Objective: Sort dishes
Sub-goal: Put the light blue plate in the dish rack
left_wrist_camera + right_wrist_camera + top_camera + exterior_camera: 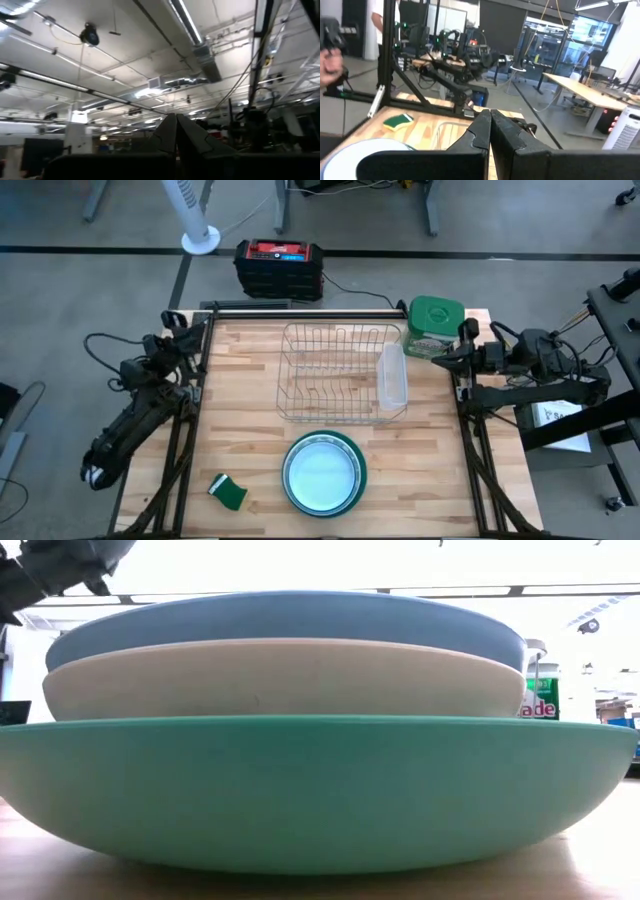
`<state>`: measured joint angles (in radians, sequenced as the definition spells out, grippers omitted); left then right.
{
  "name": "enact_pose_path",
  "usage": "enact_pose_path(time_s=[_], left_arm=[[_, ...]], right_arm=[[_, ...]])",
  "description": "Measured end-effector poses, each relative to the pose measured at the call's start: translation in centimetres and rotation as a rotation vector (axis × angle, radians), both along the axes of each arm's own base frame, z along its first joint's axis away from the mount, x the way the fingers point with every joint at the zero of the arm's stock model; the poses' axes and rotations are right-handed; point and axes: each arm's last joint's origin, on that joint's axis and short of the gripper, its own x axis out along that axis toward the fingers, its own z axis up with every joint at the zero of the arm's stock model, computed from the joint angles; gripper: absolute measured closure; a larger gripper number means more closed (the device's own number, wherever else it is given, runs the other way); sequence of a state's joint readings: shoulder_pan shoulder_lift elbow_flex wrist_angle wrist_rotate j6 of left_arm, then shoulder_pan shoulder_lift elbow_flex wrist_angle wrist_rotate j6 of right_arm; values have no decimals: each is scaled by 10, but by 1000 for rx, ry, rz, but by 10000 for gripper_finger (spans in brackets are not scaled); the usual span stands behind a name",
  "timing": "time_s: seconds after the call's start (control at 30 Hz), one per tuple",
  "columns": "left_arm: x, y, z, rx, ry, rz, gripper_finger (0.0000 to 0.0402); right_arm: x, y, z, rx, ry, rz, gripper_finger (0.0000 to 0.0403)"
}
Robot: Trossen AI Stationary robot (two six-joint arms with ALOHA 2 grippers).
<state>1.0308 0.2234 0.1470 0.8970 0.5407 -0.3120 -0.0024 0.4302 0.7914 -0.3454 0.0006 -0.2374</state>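
Both end effectors sit with their fingers pressed together and hold nothing. Left end effector (176,131) belongs to an arm folded up at the left edge of the surface (250,450); its wrist view looks up at ceiling lights and ducts, so the fingers point upward. Right end effector (490,131) belongs to an arm folded at the right edge of the surface, reaching level toward the middle; its wrist view looks across the wood.

Near the front edge, about midway between the arms, stands the stack of plates. From the low view, the light blue plate (290,615) lies on top, the cream plate (280,680) under it, and the teal-rimmed plate (310,790) at the bottom, resting on the wood. From above, the same stack shows as a pale disc inside a green ring.

Behind the stack stands a wire dish rack (335,370) with a clear tub (392,375) at its right side. A green-lidded container (436,325) sits at the back right corner, near the right arm. A green sponge (228,491) lies left of the plates, well apart from the left arm. A person's hand (330,62) shows at the edge of the right wrist view, off the surface.
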Motion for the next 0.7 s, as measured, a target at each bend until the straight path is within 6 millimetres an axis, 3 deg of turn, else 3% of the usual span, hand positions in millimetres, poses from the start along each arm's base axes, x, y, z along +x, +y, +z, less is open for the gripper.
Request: enact_pose_path(time_s=[0.2, 0.4, 0.53, 0.7], left_arm=[[19, -1, 31, 96, 38, -96, 401], [68, 4, 53, 117, 196, -219, 401], [101, -7, 68, 131, 294, -279, 402], [128, -33, 72, 77, 412, -119, 402]], right_arm=[[15, 0, 1, -24, 9, -1, 403], [27, 0, -3, -10, 56, 0, 403], [32, 0, -4, 28, 59, 0, 403], [35, 0, -3, 34, 47, 0, 403]])
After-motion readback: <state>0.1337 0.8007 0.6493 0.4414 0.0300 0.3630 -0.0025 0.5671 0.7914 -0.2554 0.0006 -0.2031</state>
